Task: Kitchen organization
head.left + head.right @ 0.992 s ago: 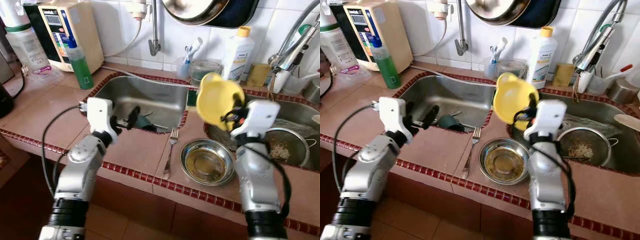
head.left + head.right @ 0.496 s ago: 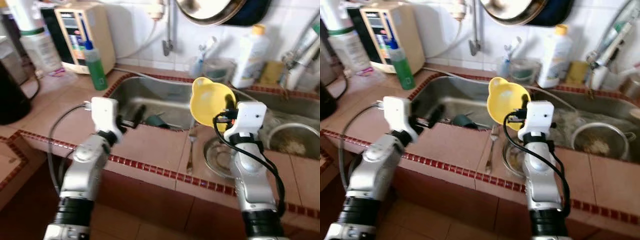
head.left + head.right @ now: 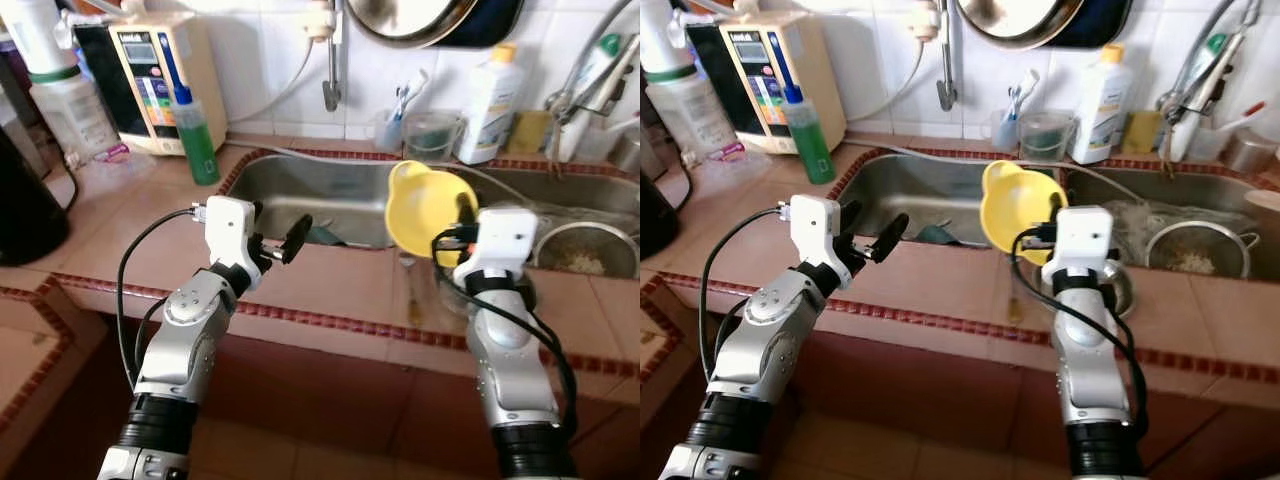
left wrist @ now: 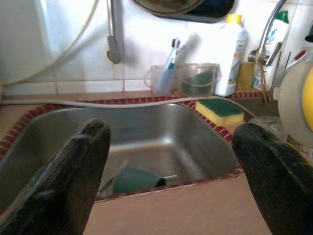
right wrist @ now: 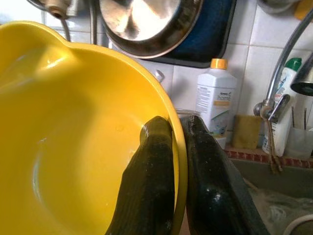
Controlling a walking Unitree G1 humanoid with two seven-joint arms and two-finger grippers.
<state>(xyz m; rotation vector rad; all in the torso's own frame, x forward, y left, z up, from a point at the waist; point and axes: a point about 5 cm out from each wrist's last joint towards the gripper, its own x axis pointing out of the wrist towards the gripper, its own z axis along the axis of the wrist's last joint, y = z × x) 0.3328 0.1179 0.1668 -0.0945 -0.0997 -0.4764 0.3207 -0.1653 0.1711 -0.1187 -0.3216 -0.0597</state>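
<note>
pinching one yellow bowl [image 5: 73,142], right hand [image 5: 178,132]; left hand [image 4: 171,161] spread wide, empty.

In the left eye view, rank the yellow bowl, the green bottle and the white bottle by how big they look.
Largest to smallest, as they look:
1. yellow bowl, held up by the right gripper, nearer the camera, which inflates it
2. white bottle
3. green bottle
</note>
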